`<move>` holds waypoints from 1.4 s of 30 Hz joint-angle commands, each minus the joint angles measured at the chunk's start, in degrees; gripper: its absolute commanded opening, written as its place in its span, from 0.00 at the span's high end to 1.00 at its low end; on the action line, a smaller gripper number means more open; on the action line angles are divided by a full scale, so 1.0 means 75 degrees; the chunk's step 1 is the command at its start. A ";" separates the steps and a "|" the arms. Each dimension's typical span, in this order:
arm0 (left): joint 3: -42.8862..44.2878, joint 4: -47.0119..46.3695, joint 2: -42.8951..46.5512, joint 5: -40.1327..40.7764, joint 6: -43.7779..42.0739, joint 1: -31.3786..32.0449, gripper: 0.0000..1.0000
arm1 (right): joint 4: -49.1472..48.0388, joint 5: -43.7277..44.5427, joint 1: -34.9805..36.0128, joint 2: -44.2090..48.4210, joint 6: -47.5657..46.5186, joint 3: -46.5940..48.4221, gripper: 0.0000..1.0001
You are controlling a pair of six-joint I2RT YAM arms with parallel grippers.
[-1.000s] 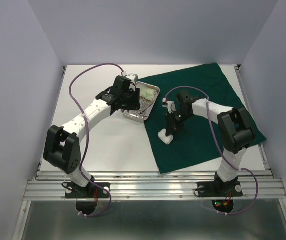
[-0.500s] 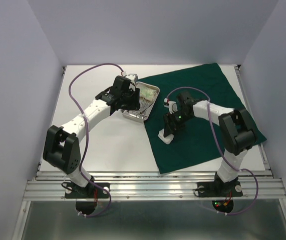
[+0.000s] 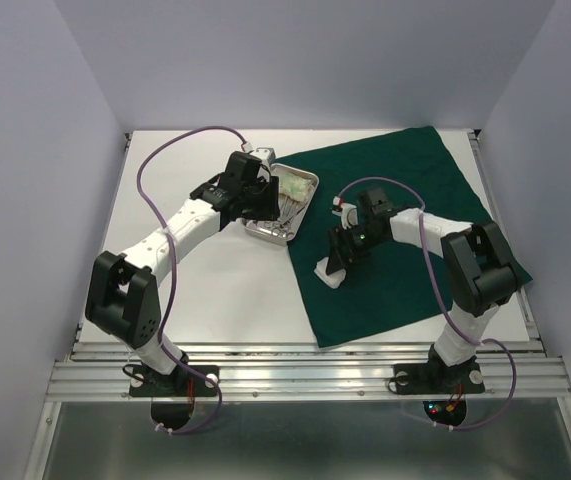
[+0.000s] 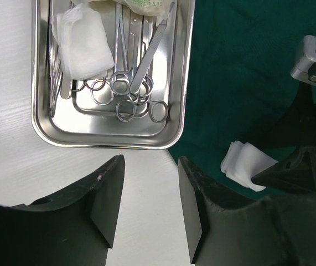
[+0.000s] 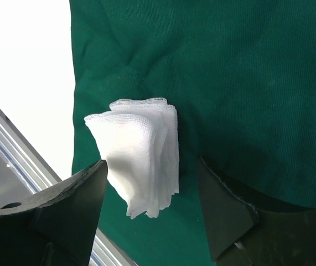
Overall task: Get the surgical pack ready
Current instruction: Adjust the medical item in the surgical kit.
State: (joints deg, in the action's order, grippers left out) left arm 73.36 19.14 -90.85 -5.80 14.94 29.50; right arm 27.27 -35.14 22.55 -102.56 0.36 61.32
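The right gripper (image 5: pixel 152 185) has been opened within the last second, and the released gauze pad (image 5: pixel 141 160) is left lying on the green drape (image 5: pixel 246 83) near its left edge; one item is judged laid out. The steel tray (image 4: pixel 108 141), at the drape's edge, is loaded with forceps (image 4: pixel 122 72), a second gauze pad (image 4: pixel 83 41) and a pale packet (image 4: pixel 146 4). The left gripper (image 4: pixel 149 205) is held open above the tray's near rim.

We see a mirror-glossy metal tray (image 4: pixel 105 143) ahead of the left gripper (image 4: pixel 149 166); between the right gripper's (image 5: pixel 151 166) matt black fingers (image 5: pixel 63 216), coarse-woven gauze (image 5: pixel 141 147) on a ribbed matt cloth drape (image 5: pixel 246 72).
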 commanded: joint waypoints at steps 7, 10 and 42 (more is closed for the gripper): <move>-0.0125 -0.0125 0.0488 0.0024 -0.0011 -0.0042 0.45 | -0.0296 -0.0436 0.0029 -0.0082 0.0280 -0.0395 0.34; -0.0125 -0.0126 0.0476 0.0000 -0.0011 -0.0042 0.45 | -0.0296 -0.0390 0.0029 -0.0165 0.0257 -0.0430 0.38; -0.0161 -0.0219 0.0394 0.0024 0.0047 -0.0042 0.45 | -0.1748 0.2035 0.0029 0.1558 0.3724 -0.0570 0.97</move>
State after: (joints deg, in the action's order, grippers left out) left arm 72.73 19.07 -90.15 -5.76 14.98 29.50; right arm 18.96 -25.41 22.57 -92.03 22.94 57.28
